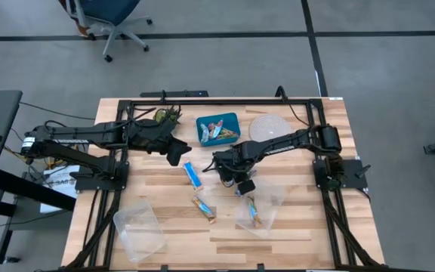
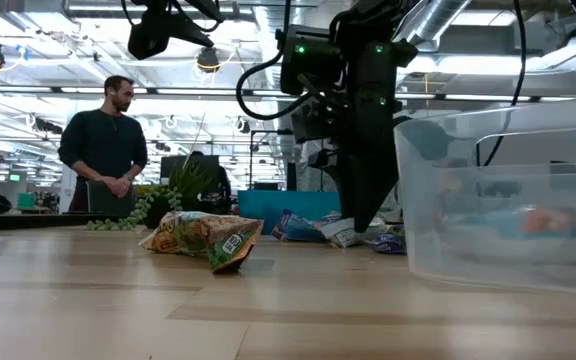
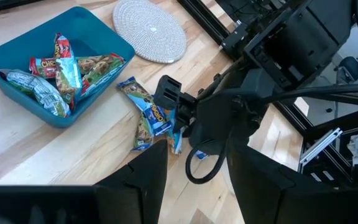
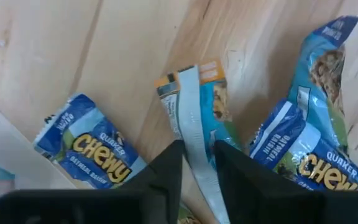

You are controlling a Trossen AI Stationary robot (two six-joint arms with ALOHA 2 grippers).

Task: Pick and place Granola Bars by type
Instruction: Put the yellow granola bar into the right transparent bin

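Several Granola Bars lie scattered on the wooden table (image 1: 293, 227). One of them, a blue bar lying seam-up (image 4: 194, 118), sits right at the right gripper (image 4: 197, 168), whose two dark fingers stand close on either side of the wrapper's raised seam, nearly together; whether they actually pinch it I cannot tell. Two more blue Chewy bars flank it, one (image 4: 95, 149) on one side and one (image 4: 309, 149) on the other, the right-hand one lying across another bar. In the high view the right gripper (image 1: 231, 172) points down near the middle of the table, with a blue bar (image 1: 193, 176) just beside it and an orange bar (image 1: 204, 208) a little nearer the front edge. A blue bin (image 1: 217, 128) behind them holds a heap of mixed bars, and a round woven mat (image 1: 269, 127) lies beside it. A clear container (image 1: 259, 208) on the right holds a bar; another clear container (image 1: 139, 230) stands at the front left. The left gripper (image 1: 176, 151) hangs partly open and empty near a green plant (image 1: 165, 115). A person (image 2: 106, 140) stands beyond the table.
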